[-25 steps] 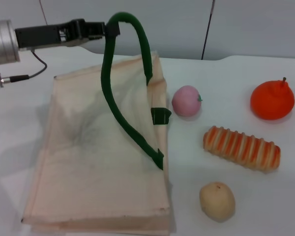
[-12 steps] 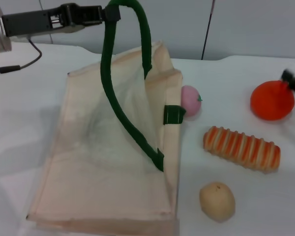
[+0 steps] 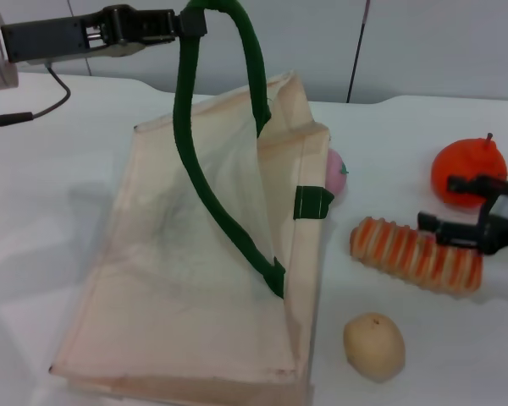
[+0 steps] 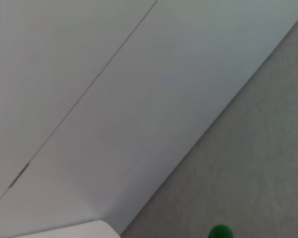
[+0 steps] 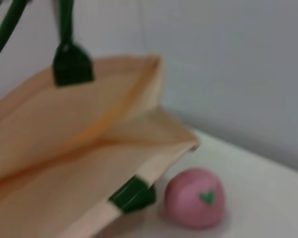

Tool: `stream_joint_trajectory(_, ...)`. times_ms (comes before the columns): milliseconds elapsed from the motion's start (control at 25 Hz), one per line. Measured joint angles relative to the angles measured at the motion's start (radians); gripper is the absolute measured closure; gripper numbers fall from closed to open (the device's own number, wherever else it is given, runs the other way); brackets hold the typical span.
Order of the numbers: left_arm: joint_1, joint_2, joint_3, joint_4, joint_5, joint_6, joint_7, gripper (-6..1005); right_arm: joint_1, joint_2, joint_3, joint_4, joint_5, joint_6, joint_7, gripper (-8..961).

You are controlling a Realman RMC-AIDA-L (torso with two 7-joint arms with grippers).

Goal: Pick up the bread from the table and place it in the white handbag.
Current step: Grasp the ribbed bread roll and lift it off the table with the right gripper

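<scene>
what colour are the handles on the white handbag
Dark green, clearest in the head view, where the left gripper lifts one handle of the white handbag.

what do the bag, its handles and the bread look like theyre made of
The bag: thin cream cloth, matte; it creases and sags. Its handles: thick dark green fabric loops, matte, possibly padded. The bread: likely a plastic or foam replica, with even orange and cream ribs.
</scene>
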Motion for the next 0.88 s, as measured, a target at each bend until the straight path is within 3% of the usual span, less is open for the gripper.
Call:
stream_joint_trajectory(360, 0.000, 0.000, 0.000, -0.001, 0.000, -0.001, 0.000, 876, 0.014, 0.008, -0.093, 0.006, -0.055, -0.066, 0.015, 71)
stream_joint_trajectory(880, 0.009, 0.000, -0.001, 0.000, -0.007, -0.001, -0.007, 875, 0.027, 0.011, -0.132, 0.030, -0.088, -0.130, 0.020, 73)
